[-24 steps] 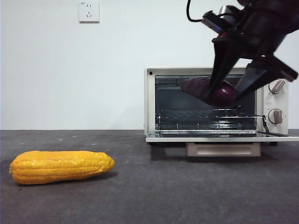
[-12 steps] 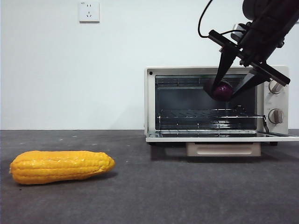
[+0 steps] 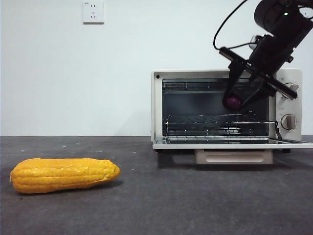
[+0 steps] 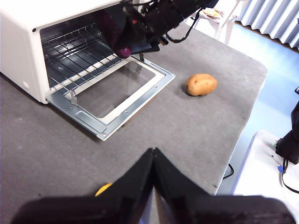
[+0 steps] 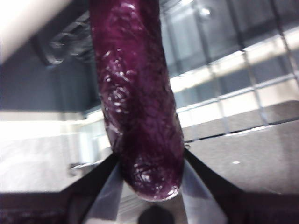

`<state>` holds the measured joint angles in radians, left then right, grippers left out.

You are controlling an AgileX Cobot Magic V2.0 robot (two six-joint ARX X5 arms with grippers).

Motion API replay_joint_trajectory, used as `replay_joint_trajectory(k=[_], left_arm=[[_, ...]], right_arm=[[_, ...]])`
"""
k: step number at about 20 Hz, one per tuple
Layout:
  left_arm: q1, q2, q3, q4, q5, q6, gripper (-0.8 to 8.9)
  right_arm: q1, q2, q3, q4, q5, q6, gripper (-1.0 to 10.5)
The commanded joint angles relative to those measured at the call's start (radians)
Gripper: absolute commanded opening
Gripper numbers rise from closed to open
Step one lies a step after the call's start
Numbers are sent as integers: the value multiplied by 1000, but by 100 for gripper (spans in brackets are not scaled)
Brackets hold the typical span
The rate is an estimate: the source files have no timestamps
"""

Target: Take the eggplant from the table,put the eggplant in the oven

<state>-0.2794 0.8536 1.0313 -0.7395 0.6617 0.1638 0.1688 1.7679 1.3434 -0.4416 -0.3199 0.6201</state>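
While clamped between the jaws of the right tool [image 3: 235, 102], the eggplant [image 5: 138, 100] shows as glossy, wrinkled dark purple, hanging lengthwise inside the open oven [image 3: 157, 107] above the wire rack [image 3: 215, 122] (only its rounded end visible from the front). Holds nothing else in the oven, door [image 4: 114, 100] folded flat toward the table [image 3: 146, 196], with a yellow corn cob [image 3: 63, 174] and a potato [image 4: 202, 84] lying apart on it and the left tool [image 4: 153, 161] pinched closed, empty, well back. Compared with a second ago, pushed deeper into the cavity and turned end-on.
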Motion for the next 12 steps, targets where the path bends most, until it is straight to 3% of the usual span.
replay_joint_trajectory(k=[1, 2, 12], left_arm=[[-4, -1, -5, 0, 0, 4, -6], [-5, -1, -5, -2, 0, 4, -6], [-16, -1, -5, -8, 0, 5, -6]], right_arm=[[1, 34, 2, 6, 15, 16, 182], [2, 39, 2, 9, 23, 16, 232], [3, 43, 2, 72, 58, 13, 263]])
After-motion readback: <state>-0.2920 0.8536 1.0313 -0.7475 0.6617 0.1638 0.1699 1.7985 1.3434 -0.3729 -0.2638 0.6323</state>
